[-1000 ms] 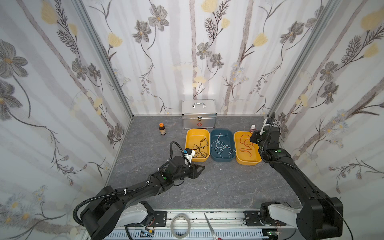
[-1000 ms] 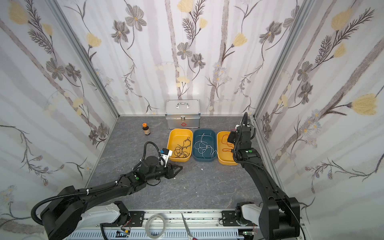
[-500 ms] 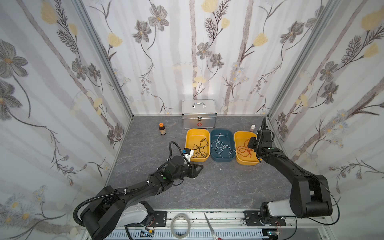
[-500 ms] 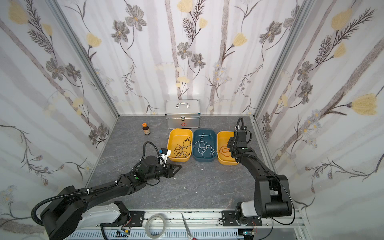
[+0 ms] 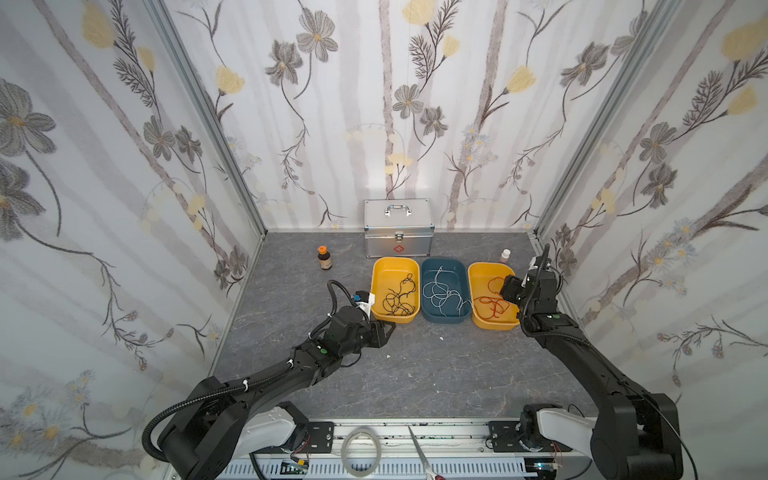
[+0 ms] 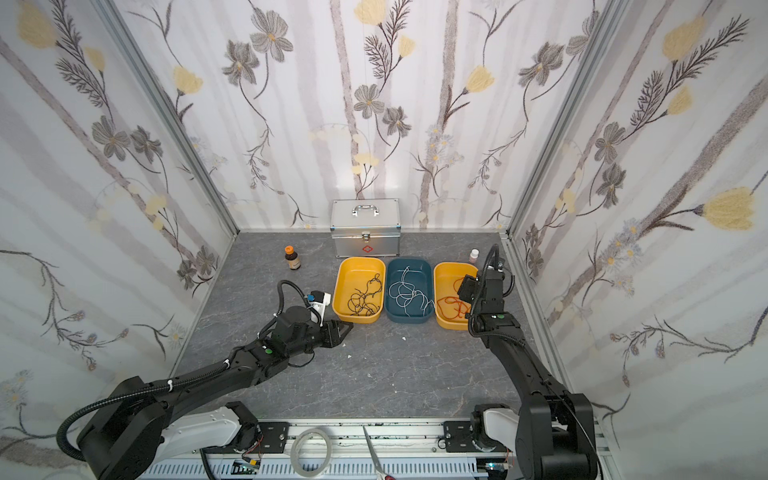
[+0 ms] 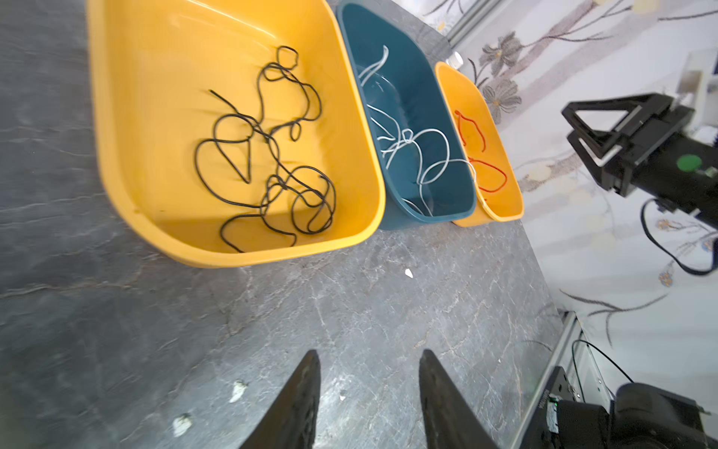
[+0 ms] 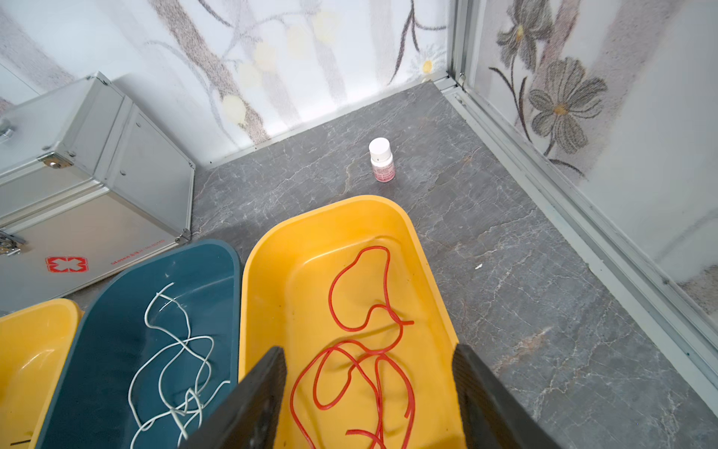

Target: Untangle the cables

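Closest to me, my left gripper (image 7: 367, 355) hangs low over the bare grey table (image 7: 388, 303), fingers part-way spread with nothing between them. The black cable (image 7: 279, 182) lies straight ahead of those fingers, over the near wall of the left yellow tub (image 7: 163, 77), its loops strung along the tub's length. Next door, the white cable (image 7: 406, 140) sits coiled in the teal tub (image 7: 392, 70). Further right, my right gripper (image 8: 369, 349) hovers above the right yellow tub (image 8: 295, 280), fingers wide apart and empty, and the red cable (image 8: 390, 315) lies directly beneath and beyond them, its loops running away along the tub. Each cable looks separate now, so I judge the sorting nearly done; any red tidying falls to the right arm. Behind stand a white-capped bottle (image 8: 381, 159) and the silver first-aid case (image 5: 398, 226).
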You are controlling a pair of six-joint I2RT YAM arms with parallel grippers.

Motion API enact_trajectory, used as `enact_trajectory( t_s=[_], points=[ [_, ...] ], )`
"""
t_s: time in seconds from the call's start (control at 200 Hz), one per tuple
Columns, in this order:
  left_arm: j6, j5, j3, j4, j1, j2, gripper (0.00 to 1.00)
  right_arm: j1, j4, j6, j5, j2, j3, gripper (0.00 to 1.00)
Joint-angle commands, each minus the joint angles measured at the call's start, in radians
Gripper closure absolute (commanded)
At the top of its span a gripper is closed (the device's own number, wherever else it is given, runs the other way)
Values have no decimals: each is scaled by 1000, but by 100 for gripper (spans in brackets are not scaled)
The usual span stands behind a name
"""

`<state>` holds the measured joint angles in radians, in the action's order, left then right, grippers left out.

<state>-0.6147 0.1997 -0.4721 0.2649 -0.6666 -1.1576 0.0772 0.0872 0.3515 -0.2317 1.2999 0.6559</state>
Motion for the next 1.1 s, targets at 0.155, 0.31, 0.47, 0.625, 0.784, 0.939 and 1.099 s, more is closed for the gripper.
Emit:
enact_trajectory(
  t_s=[0.155, 0.31, 0.47, 0.625, 0.784, 0.939, 1.099],
  points=[
    [30, -205, -62, -211, 124, 91, 41, -7, 243, 16, -207, -140, -143, 3],
    [118, -280, -105, -242, 229, 102, 30, -7, 303, 16, -293, -132, -200, 0],
    [199, -512, -123, -252, 315, 58, 16, -8, 411, 6, -333, -163, -280, 0],
    [295, -586, -62, -62, 405, -6, 11, -7, 711, -87, -378, -203, -444, 0],
    [383, -588, -109, 5, 460, -93, 9, -5, 1038, -189, -367, -116, -556, 0],
    [598, -626, -22, 265, 461, -138, 7, 3, 1165, -235, -340, -26, -559, 0],
    [601, -596, 94, 470, 531, -192, 5, 3, 1330, -252, -281, 86, -580, 0]
  ],
)
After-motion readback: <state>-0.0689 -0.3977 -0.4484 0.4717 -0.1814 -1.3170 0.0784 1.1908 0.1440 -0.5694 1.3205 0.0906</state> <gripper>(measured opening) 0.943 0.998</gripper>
